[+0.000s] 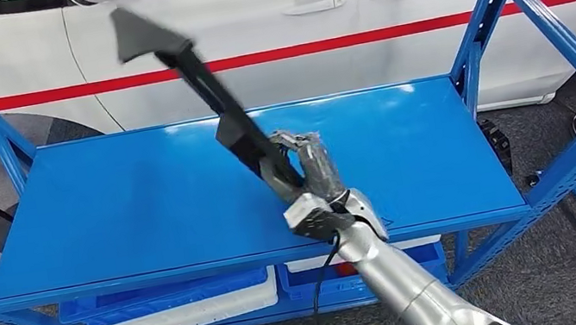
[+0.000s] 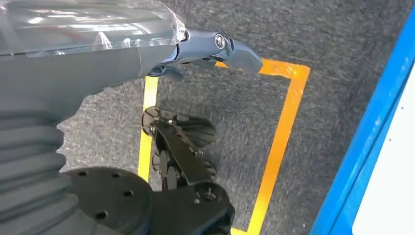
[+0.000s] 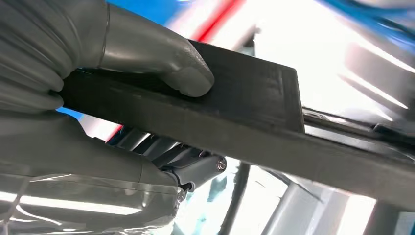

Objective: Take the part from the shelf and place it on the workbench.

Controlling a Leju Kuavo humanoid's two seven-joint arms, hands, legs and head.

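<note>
Right hand (image 1: 315,177) clamps long black plastic part (image 1: 207,88), raised clear above blue metal shelf (image 1: 125,206). Pickup done; you still must place it on workbench. Left hand (image 2: 215,49) holds nothing.

A white car (image 1: 264,35) with a red stripe stands beyond grey carpet (image 1: 564,276).

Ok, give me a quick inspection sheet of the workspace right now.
Surface: blue shelf, bare top.
Job's things: long black part, lifted and tilted above the shelf.
Clutter: blue and white bins beneath the shelf.
Hands: right hand grips the part's lower end; left hand hangs over the floor, holding nothing.
Cables: black cable along the right arm.
Surroundings: white car with red stripe behind; yellow floor marking.
</note>
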